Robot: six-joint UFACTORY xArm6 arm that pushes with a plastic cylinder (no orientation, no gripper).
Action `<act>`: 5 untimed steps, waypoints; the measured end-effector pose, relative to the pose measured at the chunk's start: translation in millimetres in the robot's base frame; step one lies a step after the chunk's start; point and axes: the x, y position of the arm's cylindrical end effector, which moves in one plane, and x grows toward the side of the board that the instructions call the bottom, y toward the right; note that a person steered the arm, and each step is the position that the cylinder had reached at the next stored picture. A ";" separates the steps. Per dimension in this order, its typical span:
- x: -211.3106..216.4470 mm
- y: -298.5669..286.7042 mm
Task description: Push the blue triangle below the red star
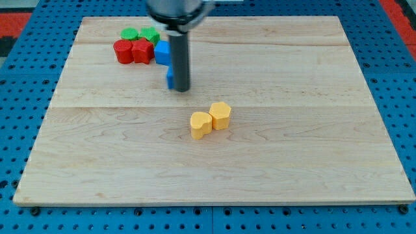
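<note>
I have no gripper, so my tip (181, 89) is touching the small blue triangle (169, 78) at its three o'clock, with the red star (141, 51) at ten o'clock; light, rigid and slick-looking, it probably wants a centred push.

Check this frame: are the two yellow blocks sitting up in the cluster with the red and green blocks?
No: the two yellow blocks sit alone near mid-board, well below the red blocks and green blocks at the view's top left.
</note>
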 end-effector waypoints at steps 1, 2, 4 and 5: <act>4.0 -11.8; 11.7 39.7; -0.6 37.4; -15.0 21.6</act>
